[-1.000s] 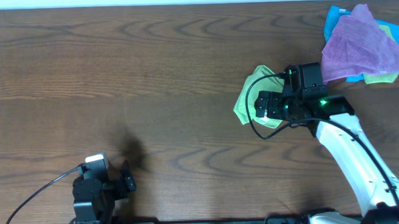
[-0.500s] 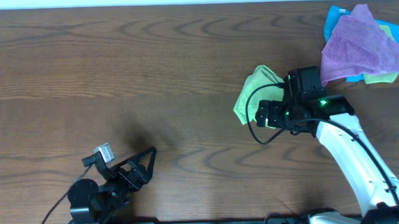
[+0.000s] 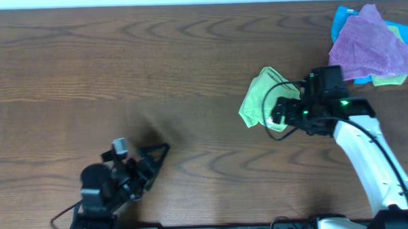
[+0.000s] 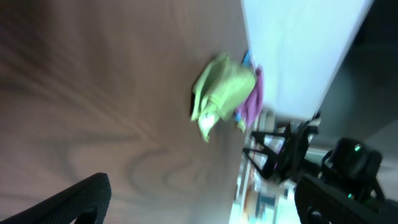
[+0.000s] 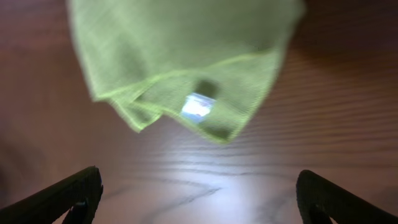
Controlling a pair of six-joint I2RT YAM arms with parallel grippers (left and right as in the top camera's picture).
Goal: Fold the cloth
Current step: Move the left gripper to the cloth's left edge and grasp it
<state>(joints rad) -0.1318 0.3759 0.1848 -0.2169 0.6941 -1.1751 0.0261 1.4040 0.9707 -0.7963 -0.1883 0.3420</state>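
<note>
Lying crumpled in a loose, layered heap, the cloth sits just ahead of the right claw, whose jaws stand wide apart, gripping nothing. Soft lime microfibre, edges uneven, white tag showing, no neat fold here, so the real folding looks undone. The left claw, also spread and empty, hovers well apart over the dark wood-grain desk.

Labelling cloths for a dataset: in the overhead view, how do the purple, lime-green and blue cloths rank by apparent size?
Largest: purple cloth.
Next: lime-green cloth, bunched, partly hidden by the right gripper.
Smallest: blue cloth, only edges showing beneath the purple one, so its true size is unsure.
</note>
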